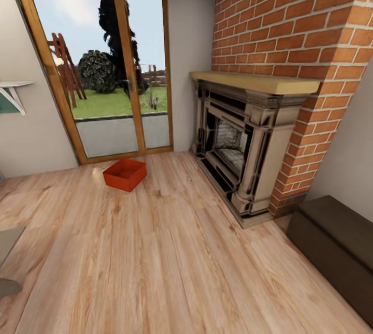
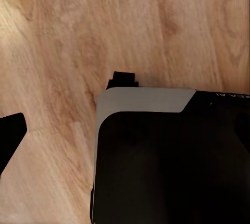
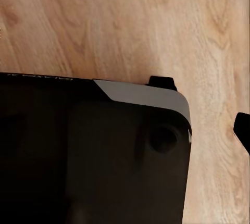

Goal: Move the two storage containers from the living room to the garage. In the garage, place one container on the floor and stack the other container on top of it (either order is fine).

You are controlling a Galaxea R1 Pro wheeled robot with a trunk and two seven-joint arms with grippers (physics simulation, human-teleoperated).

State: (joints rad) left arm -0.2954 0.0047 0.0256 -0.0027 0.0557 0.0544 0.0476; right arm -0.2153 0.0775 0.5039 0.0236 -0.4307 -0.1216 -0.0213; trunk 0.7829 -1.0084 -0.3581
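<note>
The living room floor (image 1: 171, 251) is showing light wood planks with a soft sheen. The orange-red storage container (image 1: 125, 173) is looking like smooth matt plastic. The chimney wall (image 1: 290, 18) is rough red brick, the glass door (image 1: 101, 64) is wood-framed, and the robot's base (image 2: 172, 161) is showing glossy black.

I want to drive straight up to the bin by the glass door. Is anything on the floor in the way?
Nothing visible: bare wood floor runs up to the bin. The fireplace and dark bench stand off to the right.
</note>
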